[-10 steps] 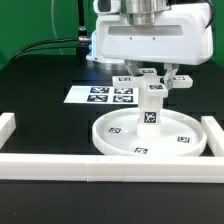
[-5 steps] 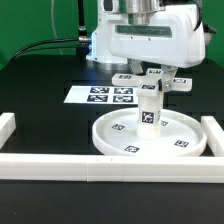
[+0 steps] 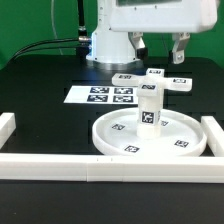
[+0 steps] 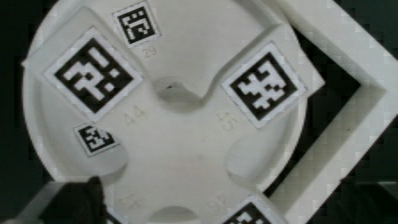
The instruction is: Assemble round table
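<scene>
**A:** What do you have in the exterior view?

**B:** I see the large round disc lying flat on the black table, close to the white border rail at the front; the short thick post stands upright in its centre; the cross-shaped piece sits on top of the post, and it looks level to me. The gripper hangs above the cross, apart from it; its two fingers are spread and there is nothing between them. The marker board lies behind the disc, toward the exterior view's left.

**A:** And the wrist view?

**B:** There I look straight down on the cross-shaped piece; I see its tags and a small hole near its middle; the disc shows beneath it. The fingers I can make out there at the bottom edge.

**A:** So how far are we?

**B:** I judge that all three parts are stacked; whether the cross is screwed fully tight, I cannot tell; perhaps some last turns are left.
</scene>
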Action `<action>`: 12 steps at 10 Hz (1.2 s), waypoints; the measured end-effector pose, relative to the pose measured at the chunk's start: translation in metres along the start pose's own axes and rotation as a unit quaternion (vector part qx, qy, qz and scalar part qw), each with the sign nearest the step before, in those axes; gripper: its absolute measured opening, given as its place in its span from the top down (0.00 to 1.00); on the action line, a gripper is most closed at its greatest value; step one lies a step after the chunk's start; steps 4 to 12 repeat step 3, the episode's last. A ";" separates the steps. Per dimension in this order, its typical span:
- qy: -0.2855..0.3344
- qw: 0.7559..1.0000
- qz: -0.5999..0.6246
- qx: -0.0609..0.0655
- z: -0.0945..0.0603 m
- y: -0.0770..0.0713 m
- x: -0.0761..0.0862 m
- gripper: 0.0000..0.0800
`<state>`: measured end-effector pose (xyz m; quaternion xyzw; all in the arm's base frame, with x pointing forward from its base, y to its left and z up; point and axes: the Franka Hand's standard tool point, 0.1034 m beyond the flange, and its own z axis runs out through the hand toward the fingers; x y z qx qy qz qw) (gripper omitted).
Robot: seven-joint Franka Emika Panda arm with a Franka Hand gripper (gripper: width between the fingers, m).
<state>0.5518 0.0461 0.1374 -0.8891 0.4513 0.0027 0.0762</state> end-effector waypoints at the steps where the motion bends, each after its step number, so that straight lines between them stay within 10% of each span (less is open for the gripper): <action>1: 0.000 1.000 0.000 0.000 0.001 0.000 0.000 0.19; 12: 0.000 1.000 -0.001 -0.001 0.001 0.000 0.000 0.19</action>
